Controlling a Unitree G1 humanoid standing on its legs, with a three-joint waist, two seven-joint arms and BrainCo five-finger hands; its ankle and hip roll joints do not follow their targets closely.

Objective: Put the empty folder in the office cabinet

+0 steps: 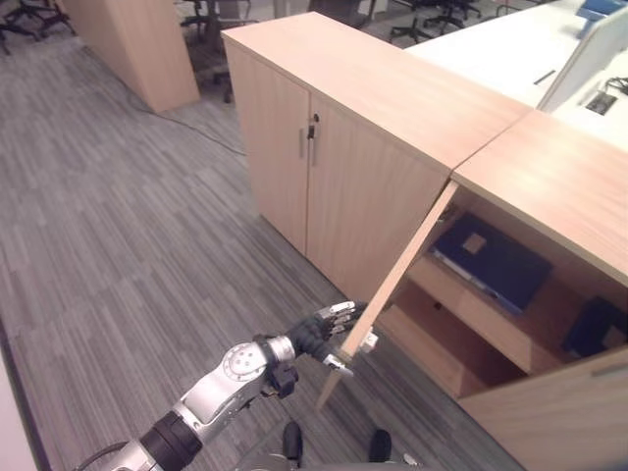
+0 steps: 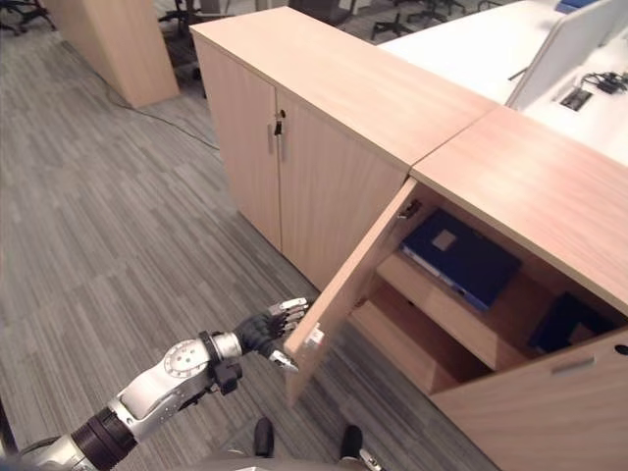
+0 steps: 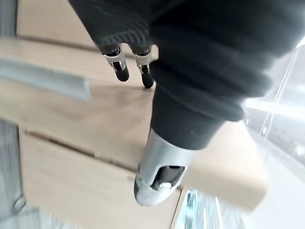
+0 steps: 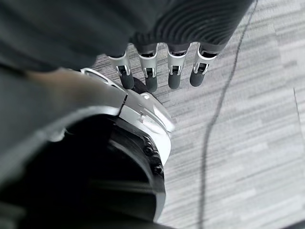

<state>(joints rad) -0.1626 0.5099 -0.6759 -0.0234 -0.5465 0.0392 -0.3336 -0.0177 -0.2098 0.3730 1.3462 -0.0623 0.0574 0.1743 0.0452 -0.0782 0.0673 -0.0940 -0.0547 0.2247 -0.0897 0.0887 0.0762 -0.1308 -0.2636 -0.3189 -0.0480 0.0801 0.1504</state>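
At the free side edge of the open cabinet door [image 1: 392, 285], the robot's left hand [image 1: 324, 332] meets the wood, fingers laid fairly straight against the door's outer face and the thumb out near its upper outer corner; its left wrist view shows two dark fingertips [image 3: 121, 74] resting on pale wood beside a silver handle bar [image 3: 45, 78], so the hand reads as relaxed and open, pressing on the door without clasping it. How much of the fingers wraps behind the door's edge is hard to make out from the head views. Inside the office cabinet [image 1: 549, 186], a dark blue folder [image 1: 493, 260] lies flat on the upper shelf [image 1: 471, 309], with a small pale square label on its cover too small to read. A second dark blue thing [image 1: 594, 326] sits further right on the same shelf, half hidden by the other door [image 1: 549, 417], which swings across the lower right corner and is cut off at the frame. The lower compartment is in shadow and its back cannot be seen. To the left stands a closed cabinet [image 1: 314, 147] with two doors and a small key in the lock [image 1: 312, 128]. The right hand [image 4: 162, 71] shows in its own wrist view, fingers straight and slack above the grey striped carpet [image 4: 257, 119], holding nothing. No lettering anywhere can be read.
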